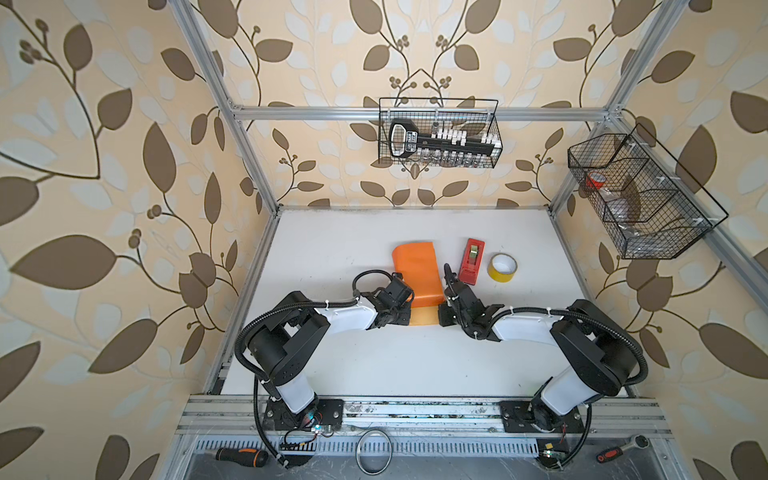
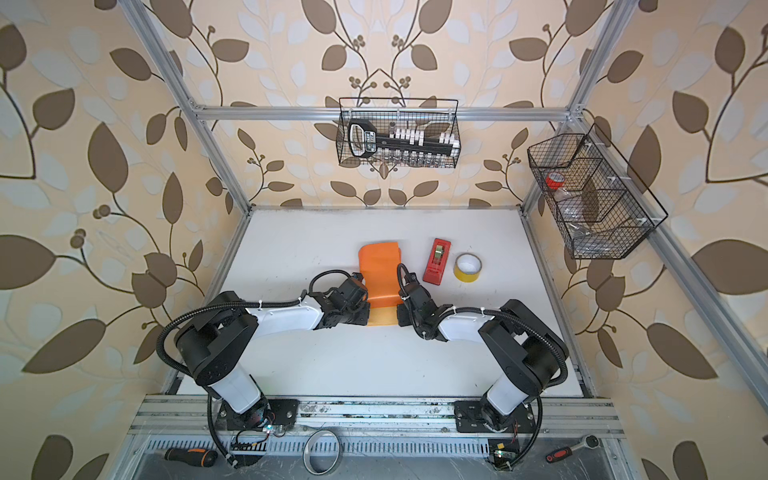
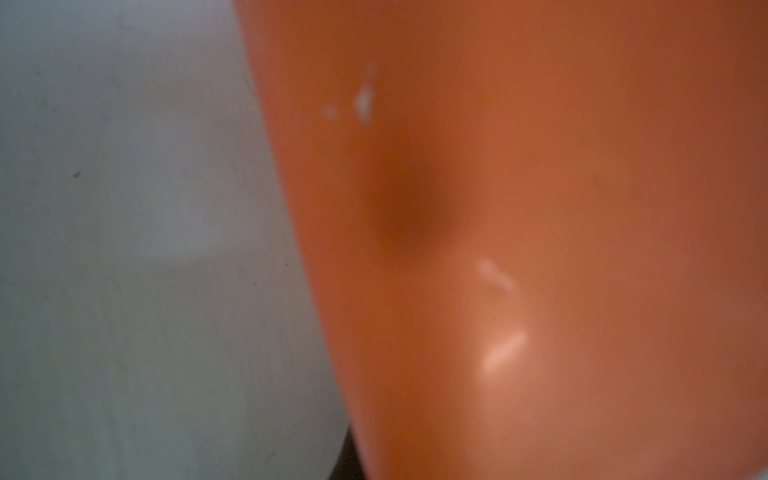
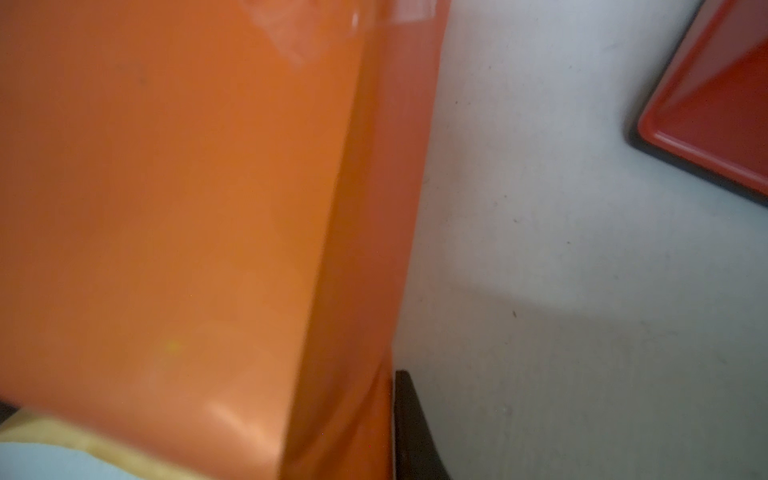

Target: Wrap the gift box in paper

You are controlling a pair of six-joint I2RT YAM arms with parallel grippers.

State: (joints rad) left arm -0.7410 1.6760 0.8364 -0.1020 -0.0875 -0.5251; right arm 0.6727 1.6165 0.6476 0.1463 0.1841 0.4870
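1. Near ledge in front of the table [image 1: 374, 365]: a screwdriver [image 1: 241, 456] on the left and a ratchet [image 1: 623, 451] on the right.
2. Left gripper [image 1: 409, 311] is at the left edge of the paper [image 1: 417, 270], at its near end. Its jaws are pressed together. Can't tell if they pinch the sheet; the left wrist view is only a blur of orange paper [image 3: 540, 208].
3. Right gripper [image 1: 442, 313] is at the paper's right edge, level with the left one. Its jaw state can't be told. The right wrist view shows one dark finger [image 4: 411, 428] just beside the orange fold [image 4: 166, 208].
4. The paper lies mid-table between the two grippers and runs away to the far side. The glossy orange side faces up, and a tan strip shows at the near edge. The far end curls up.
5. Right of the paper is a red tape dispenser [image 1: 471, 262], and a yellow tape roll [image 1: 502, 268] is just right of that. Both sit apart from the sheet.
6. Far side: a wire basket [image 1: 440, 133] hangs on the back rail and a second basket [image 1: 640, 195] on the right rail.
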